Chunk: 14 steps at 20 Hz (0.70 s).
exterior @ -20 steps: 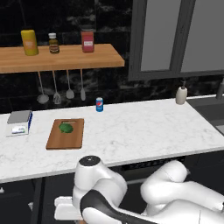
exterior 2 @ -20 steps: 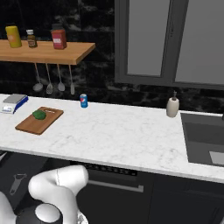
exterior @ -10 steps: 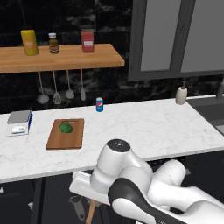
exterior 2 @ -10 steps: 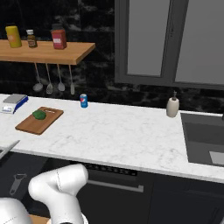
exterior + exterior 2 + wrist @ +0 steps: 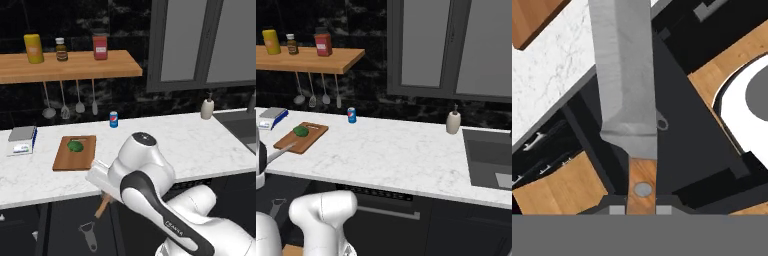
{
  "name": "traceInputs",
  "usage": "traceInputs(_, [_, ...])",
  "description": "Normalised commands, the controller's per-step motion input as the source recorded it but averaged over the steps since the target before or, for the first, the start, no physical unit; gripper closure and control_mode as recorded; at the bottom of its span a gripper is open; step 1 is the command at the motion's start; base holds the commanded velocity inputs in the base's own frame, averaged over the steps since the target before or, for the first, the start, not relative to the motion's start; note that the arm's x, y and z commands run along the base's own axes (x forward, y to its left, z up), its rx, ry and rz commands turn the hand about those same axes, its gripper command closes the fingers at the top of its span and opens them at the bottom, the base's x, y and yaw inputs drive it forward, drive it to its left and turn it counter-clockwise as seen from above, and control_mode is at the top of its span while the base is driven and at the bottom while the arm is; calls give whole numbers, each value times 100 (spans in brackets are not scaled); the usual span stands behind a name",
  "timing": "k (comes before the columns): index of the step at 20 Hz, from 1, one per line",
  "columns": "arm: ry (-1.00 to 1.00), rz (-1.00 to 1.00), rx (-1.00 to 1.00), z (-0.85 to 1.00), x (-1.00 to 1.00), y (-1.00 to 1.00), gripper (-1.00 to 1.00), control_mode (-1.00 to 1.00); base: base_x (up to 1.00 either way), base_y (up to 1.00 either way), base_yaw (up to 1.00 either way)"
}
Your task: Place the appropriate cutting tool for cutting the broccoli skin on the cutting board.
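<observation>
Below the counter (image 5: pixel 210 145) edge, the fingers (image 5: pixel 615 210) clamp the knife (image 5: pixel 623 85) by its wooden handle; the broccoli (image 5: pixel 75 145) sits on the cutting board (image 5: pixel 82 159).

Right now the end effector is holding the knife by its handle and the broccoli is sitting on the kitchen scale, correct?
Not quite. The broccoli sits on the cutting board, not on the scale lying beside it; the left base view shows this. The rest holds: in the hand view the end effector grips the knife by its wooden handle.
</observation>
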Motion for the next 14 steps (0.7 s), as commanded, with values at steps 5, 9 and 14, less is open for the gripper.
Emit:
traceInputs(5, [1,-15,3,28,76,-4,100,-100,0,0,0])
traceInputs(9, [8,-13,2,7,80,-1,100,-100,0,0,0])
traceInputs(14, [4,-5,5,0,64,-7,100,-100,0,0,0])
